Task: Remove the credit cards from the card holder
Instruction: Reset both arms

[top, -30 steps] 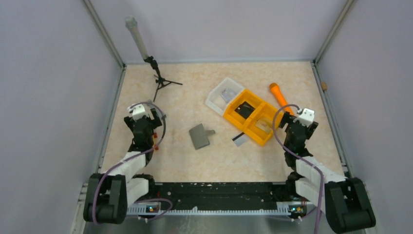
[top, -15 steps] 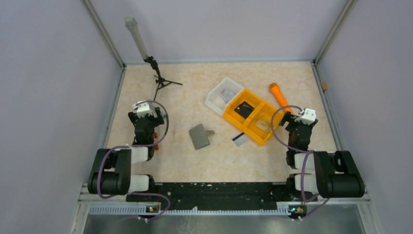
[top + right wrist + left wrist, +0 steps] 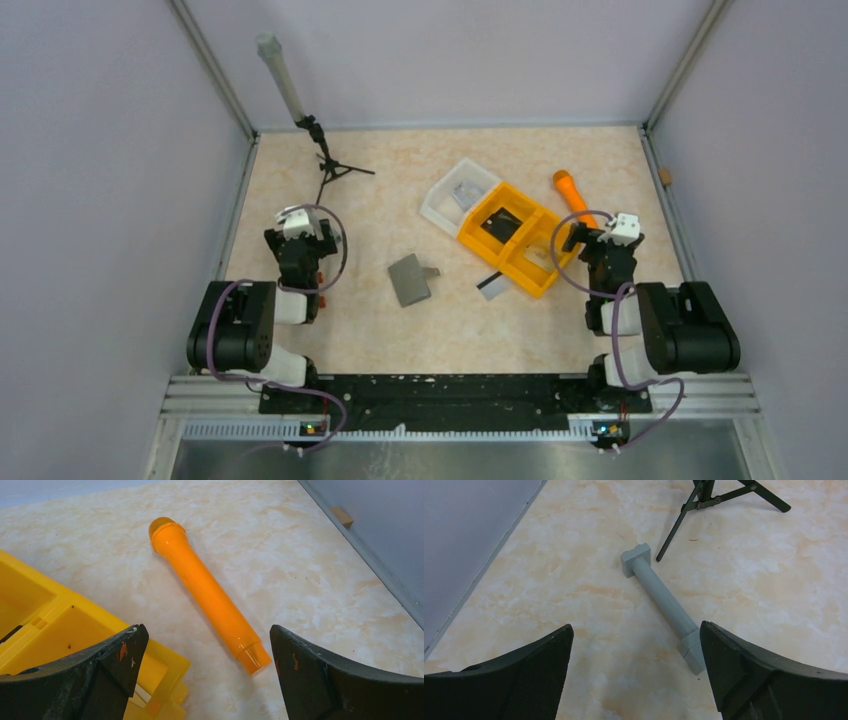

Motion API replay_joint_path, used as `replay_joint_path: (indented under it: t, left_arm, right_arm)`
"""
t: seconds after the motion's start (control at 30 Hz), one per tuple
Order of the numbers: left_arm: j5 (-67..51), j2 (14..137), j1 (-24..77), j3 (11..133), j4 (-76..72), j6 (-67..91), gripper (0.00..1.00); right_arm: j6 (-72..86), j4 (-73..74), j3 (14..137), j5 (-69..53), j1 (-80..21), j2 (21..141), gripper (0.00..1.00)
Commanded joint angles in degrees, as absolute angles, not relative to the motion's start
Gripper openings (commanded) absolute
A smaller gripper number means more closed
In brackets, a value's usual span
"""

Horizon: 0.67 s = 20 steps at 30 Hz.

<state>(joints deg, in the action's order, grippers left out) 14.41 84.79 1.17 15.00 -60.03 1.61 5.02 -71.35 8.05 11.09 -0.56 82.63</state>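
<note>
Overhead view only: card holder [image 3: 409, 279].

The workspace was enclosed on three sides by plain, matte, pale lilac-grey panels: a back wall [image 3: 450, 60], a left wall [image 3: 100, 200] and a right wall [image 3: 770, 180]. The two far corners were marked by slanting aluminium posts [image 3: 212, 65]. The base was formed by a cream tabletop [image 3: 370, 335] marbled with faint orange veins and bordered along each side by thin metal rails [image 3: 228, 250]. A small tan block [image 3: 665, 177] was seen at the foot of the right wall. The near edge was closed by a black bar [image 3: 450, 390], below which a brushed metal sheet [image 3: 450, 460] was visible. Everything was lit evenly, and only faint shadows were cast.
</note>
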Motion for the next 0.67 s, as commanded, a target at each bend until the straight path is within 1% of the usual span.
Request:
replay_joint_path:
  t: [0.0,0.43,0.63]
  left_arm:
    - [14.85,84.54,0.88,16.37,-63.57,2.11,0.99]
    - [14.81,84.72,0.90,16.55,-63.44,2.11,0.99]
    - [12.48,84.55,0.35,17.27,-61.89,2.55,0.99]
  right_arm:
    - [4.87,-71.41,9.28,8.92,-0.24,82.91,0.98]
    - [4.89,-71.82,9.14,8.83,-0.26,82.97,0.99]
    - [4.86,-71.82,9.14,8.92,-0.26,82.95,0.99]
